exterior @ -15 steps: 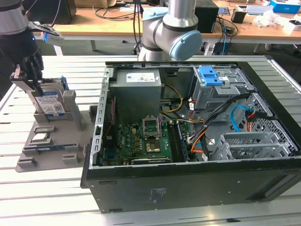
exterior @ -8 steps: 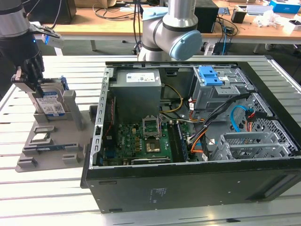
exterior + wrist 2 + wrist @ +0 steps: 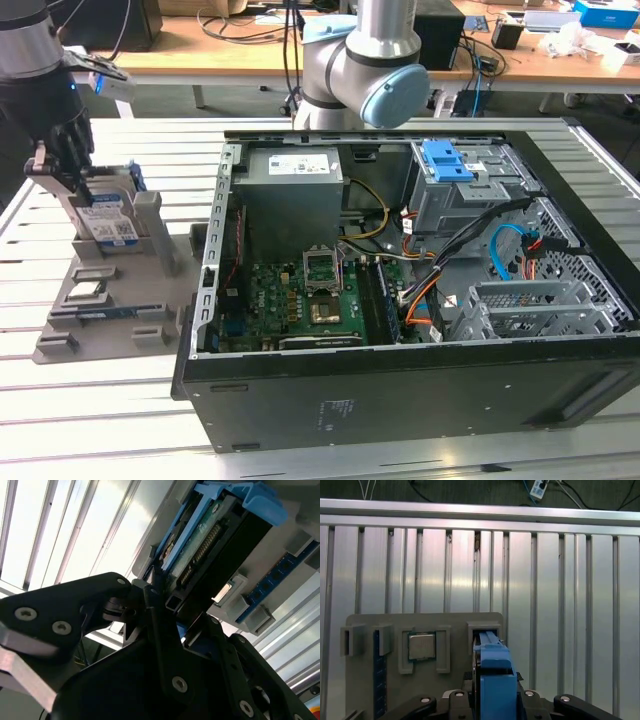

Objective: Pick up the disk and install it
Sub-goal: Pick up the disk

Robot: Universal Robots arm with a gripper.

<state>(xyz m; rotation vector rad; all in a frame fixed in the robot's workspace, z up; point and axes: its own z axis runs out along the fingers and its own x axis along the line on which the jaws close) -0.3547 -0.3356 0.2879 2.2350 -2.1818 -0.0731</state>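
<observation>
- The disk (image 3: 105, 215) is a flat silver-metal slab with a white-and-blue label on its broad face and a blue plastic carrier frame along its edges.
- In the second wrist view, the disk (image 3: 210, 540) shows a green circuit board on its underside, a row of small connector pins and a dark end face.
- It stands upright in a slot of a matte grey plastic holder (image 3: 110, 310). The holder lies flat near the worktop's (image 3: 100, 400) edge on the exterior view's left.
- The worktop is ribbed, bright aluminium with long parallel grooves, seen also in the first wrist view (image 3: 570, 605).
- The holder (image 3: 455, 625) has several boxy pockets.
- One pocket carries a square processor chip (image 3: 422, 646) with a dull metal lid, and another carries a thin blue memory stick (image 3: 379, 675).
- An open black computer case (image 3: 400, 400) takes up the middle of the worktop, right beside the holder.
- Inside the case are a grey metal power-supply box (image 3: 290, 190), a green mainboard (image 3: 310, 290) and a small blue latch piece (image 3: 447, 160).
- The tool (image 3: 70, 175) is black with visible screw heads and jointed links, and it hangs over the disk's upper end.
- In both wrist views the tool (image 3: 182, 607) (image 3: 495, 690) has its fingers (image 3: 160, 615) drawn in on either side of the disk (image 3: 492, 665). They pinch the blue-framed end while the disk sits in its slot.
</observation>
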